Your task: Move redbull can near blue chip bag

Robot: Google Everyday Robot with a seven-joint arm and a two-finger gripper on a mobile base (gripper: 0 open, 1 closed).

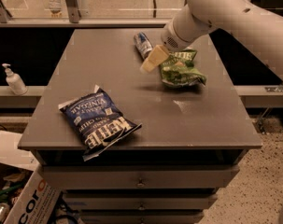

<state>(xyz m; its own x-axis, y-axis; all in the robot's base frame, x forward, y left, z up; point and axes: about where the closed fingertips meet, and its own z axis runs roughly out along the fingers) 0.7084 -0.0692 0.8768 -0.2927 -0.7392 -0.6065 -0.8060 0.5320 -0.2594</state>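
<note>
The redbull can [143, 44] lies on its side at the far middle of the grey table [131, 69]. The blue chip bag [97, 118] with white "Kettle" lettering lies flat near the front left of the table. My gripper [153, 59] hangs from the white arm at the upper right, just right of and in front of the can, above the table. It overlaps the left edge of the green chip bag [180, 69].
A soap pump bottle [13, 80] stands on the ledge left of the table. Cardboard boxes [19, 195] sit on the floor at lower left. Drawers [141, 181] are under the table top.
</note>
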